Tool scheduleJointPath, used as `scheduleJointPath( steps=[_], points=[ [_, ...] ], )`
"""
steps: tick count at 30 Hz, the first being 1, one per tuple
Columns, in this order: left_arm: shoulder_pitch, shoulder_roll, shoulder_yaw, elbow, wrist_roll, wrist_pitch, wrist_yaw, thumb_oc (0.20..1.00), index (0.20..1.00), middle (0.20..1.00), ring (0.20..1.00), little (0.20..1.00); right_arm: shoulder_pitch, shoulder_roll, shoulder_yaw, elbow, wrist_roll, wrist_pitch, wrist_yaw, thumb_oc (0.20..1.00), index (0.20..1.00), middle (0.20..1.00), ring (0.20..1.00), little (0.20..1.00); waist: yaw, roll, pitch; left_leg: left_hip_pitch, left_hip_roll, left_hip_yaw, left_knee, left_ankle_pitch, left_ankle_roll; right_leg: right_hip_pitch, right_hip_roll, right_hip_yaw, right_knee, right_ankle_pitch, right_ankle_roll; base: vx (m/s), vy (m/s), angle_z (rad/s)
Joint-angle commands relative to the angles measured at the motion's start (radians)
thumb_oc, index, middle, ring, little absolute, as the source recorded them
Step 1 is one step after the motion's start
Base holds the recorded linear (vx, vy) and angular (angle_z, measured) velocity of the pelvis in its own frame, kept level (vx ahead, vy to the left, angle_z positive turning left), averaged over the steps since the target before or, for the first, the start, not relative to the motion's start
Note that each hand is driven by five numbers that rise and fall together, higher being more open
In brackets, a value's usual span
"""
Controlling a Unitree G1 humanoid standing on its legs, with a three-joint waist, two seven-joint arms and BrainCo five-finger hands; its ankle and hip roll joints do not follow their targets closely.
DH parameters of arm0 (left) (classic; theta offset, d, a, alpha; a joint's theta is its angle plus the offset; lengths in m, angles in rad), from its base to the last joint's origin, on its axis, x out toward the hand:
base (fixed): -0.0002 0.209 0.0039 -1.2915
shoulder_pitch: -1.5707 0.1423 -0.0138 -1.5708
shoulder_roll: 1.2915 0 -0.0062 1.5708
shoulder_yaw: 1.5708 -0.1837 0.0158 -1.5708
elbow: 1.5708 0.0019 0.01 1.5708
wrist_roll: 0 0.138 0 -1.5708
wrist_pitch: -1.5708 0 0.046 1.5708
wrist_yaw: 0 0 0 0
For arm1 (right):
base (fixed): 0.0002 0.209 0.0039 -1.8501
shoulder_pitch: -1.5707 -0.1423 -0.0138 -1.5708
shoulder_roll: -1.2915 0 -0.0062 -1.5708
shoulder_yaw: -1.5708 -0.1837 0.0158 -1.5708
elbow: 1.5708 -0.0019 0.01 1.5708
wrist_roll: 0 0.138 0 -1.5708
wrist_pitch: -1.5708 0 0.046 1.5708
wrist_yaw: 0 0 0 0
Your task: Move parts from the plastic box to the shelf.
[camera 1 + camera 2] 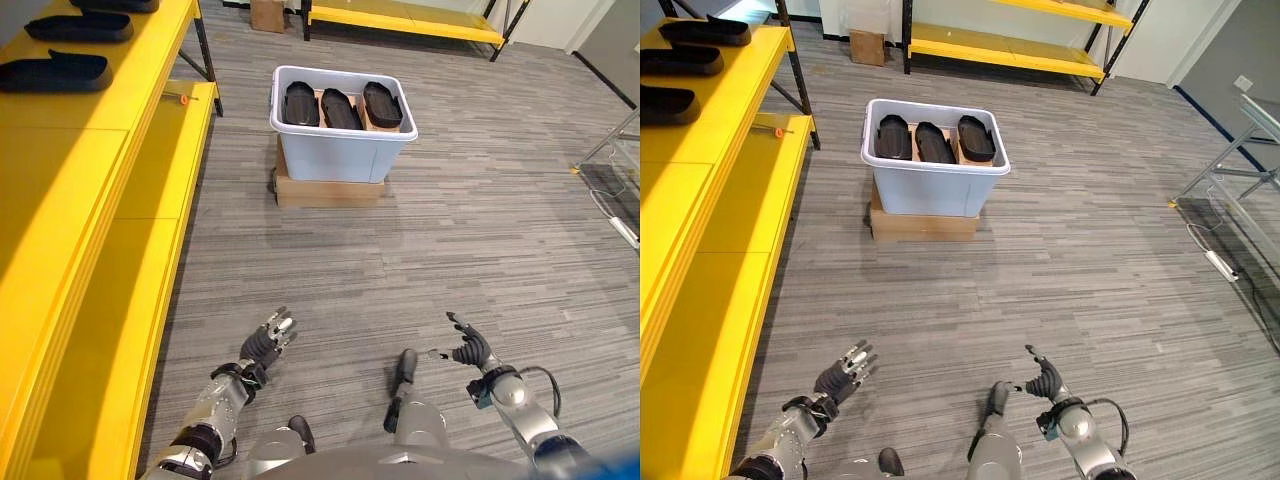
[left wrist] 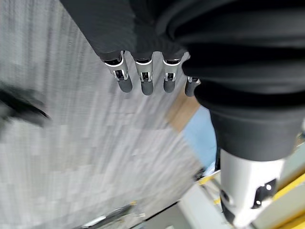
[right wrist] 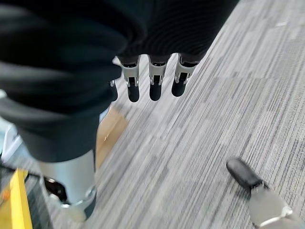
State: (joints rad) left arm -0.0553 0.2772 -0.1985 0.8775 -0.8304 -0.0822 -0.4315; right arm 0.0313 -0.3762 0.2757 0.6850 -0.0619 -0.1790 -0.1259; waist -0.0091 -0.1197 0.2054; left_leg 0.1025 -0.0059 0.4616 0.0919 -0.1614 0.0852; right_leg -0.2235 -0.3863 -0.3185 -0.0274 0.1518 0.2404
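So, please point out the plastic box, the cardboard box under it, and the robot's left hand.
plastic box (image 1: 340, 155), left eye view, front wall.
cardboard box (image 1: 330, 192), left eye view, front face.
left hand (image 1: 262, 345), left eye view, back of hand.

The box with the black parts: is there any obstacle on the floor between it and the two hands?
Nothing visible. Only bare carpet lies between the left hand, the right hand and the box, which sits on a flat carton. Three parts lie inside.
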Motion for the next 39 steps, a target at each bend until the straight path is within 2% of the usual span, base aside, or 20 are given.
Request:
scheduleJointPath(
  steps=[1, 7, 8, 12, 15, 17, 18, 20, 21, 23, 24, 25, 26, 27, 28, 29, 31, 33, 35, 39],
  points=[
    [-0.015, -0.006, -0.012, -0.049, 0.049, -0.016, -0.041, 1.0, 1.0, 1.0, 1.0, 1.0, -0.052, -0.047, -0.041, -0.028, 0.002, -0.04, -0.05, 1.0, 1.0, 1.0, 1.0, 1.0, 0.015, 0.024, 0.036, -0.034, 0.111, -0.061, 0.133, -0.077, -0.076, 0.095, 0.058, 0.008, 0.046, 0.046, 0.002, 0.39, -0.201, 0.23],
    [0.029, -0.002, -0.012, -0.047, 0.065, -0.006, -0.05, 1.0, 1.0, 1.0, 1.0, 1.0, -0.057, -0.084, -0.042, 0.018, -0.072, -0.04, -0.056, 1.0, 1.0, 1.0, 1.0, 1.0, 0.016, 0.004, 0.028, -0.028, 0.146, -0.068, 0.251, -0.126, -0.089, 0.137, 0.101, 0.026, 0.079, 0.007, -0.005, 0.41, -0.24, 0.15],
    [0.042, -0.003, -0.002, -0.045, 0.054, -0.005, -0.052, 1.0, 1.0, 1.0, 1.0, 1.0, -0.059, -0.089, -0.04, 0.023, -0.062, -0.032, -0.049, 1.0, 1.0, 1.0, 1.0, 1.0, 0.02, -0.006, 0.019, -0.024, 0.147, -0.064, 0.262, -0.127, -0.091, 0.145, 0.104, 0.021, 0.091, 0.0, -0.016, 0.46, -0.272, -0.11],
    [0.069, -0.012, 0.03, -0.05, 0.079, -0.016, -0.07, 1.0, 1.0, 1.0, 1.0, 1.0, -0.058, -0.115, -0.042, 0.046, -0.055, -0.017, -0.028, 1.0, 1.0, 1.0, 1.0, 1.0, 0.032, -0.004, -0.004, -0.014, 0.178, -0.054, 0.345, -0.15, -0.114, 0.188, 0.137, -0.006, 0.103, -0.048, -0.06, 0.42, -0.245, -0.1],
    [0.074, -0.026, 0.054, -0.051, 0.061, -0.012, -0.067, 1.0, 1.0, 1.0, 1.0, 1.0, -0.053, -0.128, -0.045, 0.059, -0.065, -0.02, -0.021, 1.0, 1.0, 1.0, 1.0, 1.0, 0.035, 0.008, -0.025, -0.009, 0.195, -0.056, 0.41, -0.107, -0.142, 0.208, 0.174, -0.022, 0.088, -0.078, -0.1, 0.32, -0.18, 0.04],
    [0.074, -0.026, 0.078, -0.048, 0.041, 0.008, -0.047, 1.0, 1.0, 1.0, 1.0, 1.0, -0.051, -0.139, -0.042, 0.057, -0.057, -0.021, -0.017, 1.0, 1.0, 1.0, 1.0, 1.0, 0.032, 0.024, -0.047, -0.007, 0.222, -0.051, 0.503, -0.034, -0.181, 0.232, 0.218, -0.046, 0.062, -0.108, -0.139, 0.34, -0.249, -0.1],
    [0.073, -0.027, 0.09, -0.044, 0.053, 0.007, -0.045, 1.0, 1.0, 1.0, 1.0, 1.0, -0.053, -0.144, -0.041, 0.051, -0.043, -0.015, -0.011, 1.0, 1.0, 1.0, 1.0, 1.0, 0.036, 0.031, -0.05, -0.034, 0.224, -0.071, 0.564, -0.001, -0.194, 0.243, 0.235, -0.048, 0.051, -0.119, -0.155, 0.29, -0.239, -0.1],
    [0.068, -0.025, 0.105, -0.049, 0.062, 0.016, -0.038, 1.0, 1.0, 1.0, 1.0, 1.0, -0.056, -0.149, -0.041, 0.035, -0.032, 0.002, -0.002, 1.0, 1.0, 1.0, 1.0, 1.0, 0.042, 0.038, -0.042, -0.093, 0.226, -0.103, 0.638, 0.012, -0.196, 0.257, 0.249, -0.046, 0.046, -0.13, -0.17, 0.2, -0.179, -0.07],
    [0.062, -0.024, 0.114, -0.05, 0.058, 0.018, -0.042, 1.0, 1.0, 1.0, 1.0, 1.0, -0.061, -0.15, -0.045, 0.026, -0.031, 0.005, 0.008, 1.0, 1.0, 1.0, 1.0, 1.0, 0.042, 0.028, -0.034, -0.117, 0.195, -0.103, 0.597, 0.012, -0.17, 0.239, 0.231, -0.051, 0.054, -0.118, -0.172, 0.17, -0.046, -0.11],
    [0.06, -0.016, 0.123, -0.049, 0.047, 0.021, -0.041, 1.0, 1.0, 1.0, 1.0, 1.0, -0.064, -0.136, -0.043, 0.014, -0.051, 0.006, 0.035, 1.0, 1.0, 1.0, 1.0, 1.0, 0.02, 0.063, -0.026, -0.027, 0.156, -0.076, 0.306, -0.04, -0.158, 0.211, 0.225, -0.064, 0.114, -0.126, -0.13, 0.31, 0.116, -0.08],
    [0.054, -0.015, 0.121, -0.047, 0.047, 0.023, -0.036, 1.0, 1.0, 1.0, 1.0, 1.0, -0.06, -0.126, -0.041, 0.002, -0.056, 0.014, 0.039, 1.0, 1.0, 1.0, 1.0, 1.0, 0.008, 0.071, -0.02, -0.002, 0.14, -0.06, 0.166, -0.026, -0.157, 0.195, 0.212, -0.073, 0.134, -0.116, -0.115, 0.32, 0.176, 0.14],
    [0.046, -0.018, 0.118, -0.037, 0.028, 0.019, -0.024, 1.0, 1.0, 1.0, 1.0, 1.0, -0.053, -0.113, -0.031, -0.009, -0.067, 0.02, 0.043, 1.0, 1.0, 1.0, 1.0, 1.0, 0.005, 0.078, -0.009, -0.006, 0.134, -0.061, 0.038, 0.07, -0.167, 0.198, 0.208, -0.075, 0.133, -0.111, -0.111, 0.21, 0.141, 0.36],
    [0.045, -0.023, 0.117, -0.035, 0.002, 0.022, -0.017, 1.0, 1.0, 1.0, 1.0, 1.0, -0.049, -0.109, -0.024, -0.016, -0.075, 0.018, 0.053, 1.0, 1.0, 1.0, 1.0, 1.0, 0.013, 0.087, -0.003, -0.025, 0.153, -0.075, -0.007, 0.132, -0.182, 0.225, 0.216, -0.066, 0.119, -0.121, -0.11, 0.25, 0.136, 0.46],
    [0.045, -0.033, 0.122, -0.034, -0.026, 0.014, -0.019, 1.0, 1.0, 1.0, 1.0, 1.0, -0.043, -0.109, -0.01, -0.032, -0.093, 0.021, 0.062, 1.0, 1.0, 1.0, 1.0, 1.0, 0.027, 0.093, 0.008, -0.076, 0.209, -0.073, -0.034, 0.219, -0.206, 0.294, 0.225, -0.056, 0.083, -0.146, -0.121, 0.26, 0.144, 0.28],
    [0.044, -0.04, 0.123, -0.035, -0.047, 0.006, -0.027, 1.0, 1.0, 1.0, 1.0, 1.0, -0.041, -0.113, 0.0, -0.042, -0.092, 0.024, 0.067, 1.0, 1.0, 1.0, 1.0, 1.0, 0.032, 0.097, 0.015, -0.118, 0.255, -0.068, -0.053, 0.273, -0.222, 0.322, 0.226, -0.051, 0.067, -0.158, -0.128, 0.33, 0.189, -0.07],
    [0.046, -0.049, 0.124, -0.035, -0.07, -0.004, -0.033, 1.0, 1.0, 1.0, 1.0, 1.0, -0.039, -0.12, 0.01, -0.05, -0.093, 0.029, 0.076, 1.0, 1.0, 1.0, 1.0, 1.0, 0.034, 0.099, 0.021, -0.16, 0.298, -0.069, -0.062, 0.311, -0.247, 0.347, 0.221, -0.044, 0.06, -0.178, -0.127, 0.29, 0.178, -0.5],
    [0.045, -0.058, 0.123, -0.038, -0.091, -0.014, -0.04, 1.0, 1.0, 1.0, 1.0, 1.0, -0.034, -0.13, 0.025, -0.064, -0.112, 0.034, 0.078, 1.0, 1.0, 1.0, 1.0, 1.0, 0.03, 0.103, 0.034, -0.204, 0.34, -0.052, -0.043, 0.339, -0.264, 0.362, 0.212, -0.055, 0.074, -0.203, -0.13, 0.24, 0.164, -0.78],
    [0.039, -0.06, 0.129, -0.046, -0.092, -0.019, -0.037, 1.0, 1.0, 1.0, 1.0, 1.0, -0.032, -0.135, 0.036, -0.066, -0.115, 0.022, 0.084, 1.0, 1.0, 1.0, 1.0, 1.0, 0.03, 0.112, 0.039, -0.217, 0.355, -0.034, -0.031, 0.339, -0.265, 0.359, 0.205, -0.075, 0.124, -0.241, -0.13, 0.24, 0.215, -0.34],
    [0.036, -0.055, 0.129, -0.064, -0.095, 0.002, -0.019, 1.0, 1.0, 1.0, 1.0, 1.0, -0.031, -0.126, 0.048, -0.054, -0.141, 0.036, 0.038, 1.0, 1.0, 1.0, 1.0, 1.0, 0.037, 0.11, 0.041, -0.222, 0.355, -0.049, -0.006, 0.322, -0.252, 0.346, 0.204, -0.07, 0.205, -0.289, -0.141, 0.45, 0.361, -0.45],
    [0.034, -0.045, 0.114, -0.064, -0.075, 0.003, -0.047, 1.0, 1.0, 1.0, 1.0, 1.0, -0.036, -0.11, 0.049, -0.021, -0.069, 0.041, 0.041, 1.0, 1.0, 1.0, 1.0, 1.0, 0.038, 0.096, 0.035, -0.204, 0.307, -0.033, 0.033, 0.263, -0.214, 0.364, 0.214, -0.051, 0.245, -0.329, -0.146, 0.35, 0.286, -0.31]
  ],
)
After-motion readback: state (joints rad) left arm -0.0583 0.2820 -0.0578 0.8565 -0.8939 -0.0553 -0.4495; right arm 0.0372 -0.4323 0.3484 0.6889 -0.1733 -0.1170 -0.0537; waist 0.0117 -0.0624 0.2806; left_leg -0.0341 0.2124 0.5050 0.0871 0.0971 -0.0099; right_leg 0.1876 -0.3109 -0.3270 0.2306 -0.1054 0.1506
